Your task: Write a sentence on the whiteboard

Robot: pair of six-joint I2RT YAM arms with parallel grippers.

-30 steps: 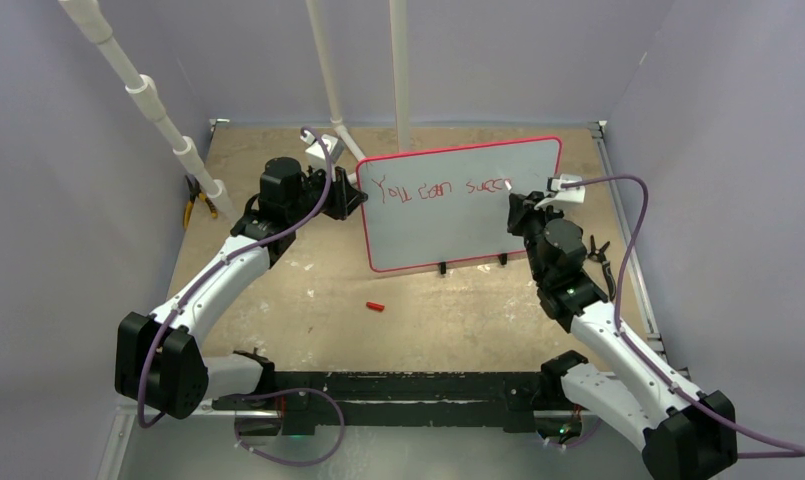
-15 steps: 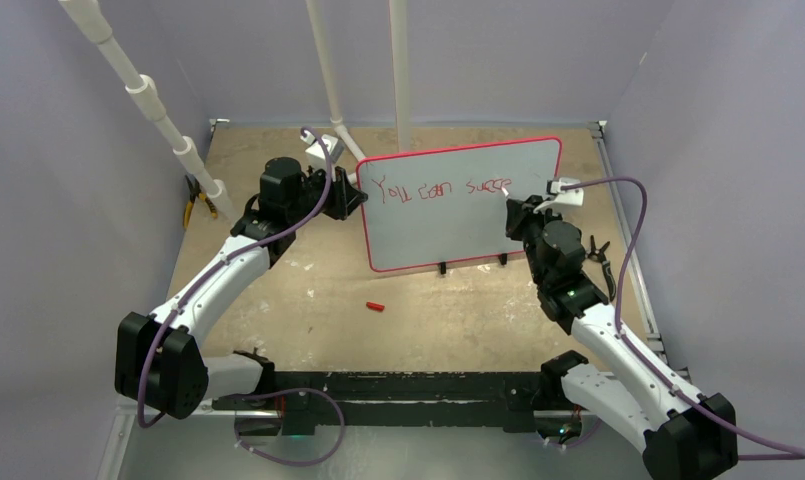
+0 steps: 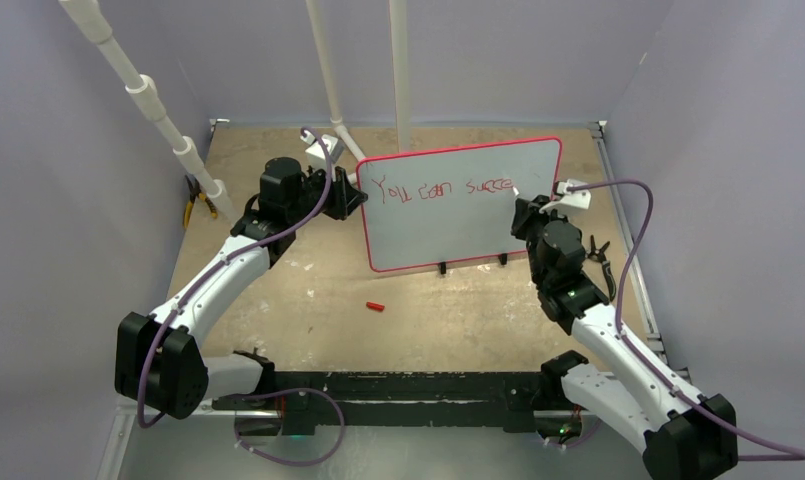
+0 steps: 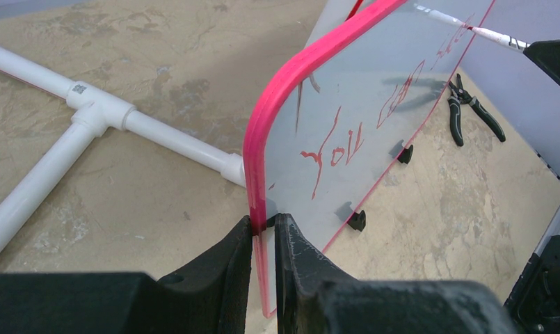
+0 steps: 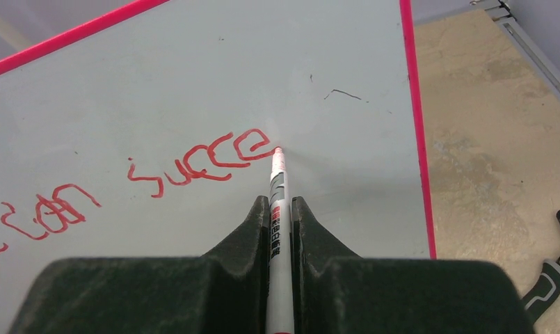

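Top external: one whiteboard (image 3: 448, 235), one sentence (image 3: 440, 188)

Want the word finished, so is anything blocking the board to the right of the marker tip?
Nothing visible does. The marker tip rests just after the sentence, and the whiteboard is bare rightward to its frame.

Sentence (image 5: 148, 182) start cut off at left edge; marker (image 5: 277, 186) rear hidden inside right hand (image 5: 280, 203).

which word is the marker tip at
The unfinished "succe", rightmost on the whiteboard; the marker tip sits at its last letter, while "can" lies further left.
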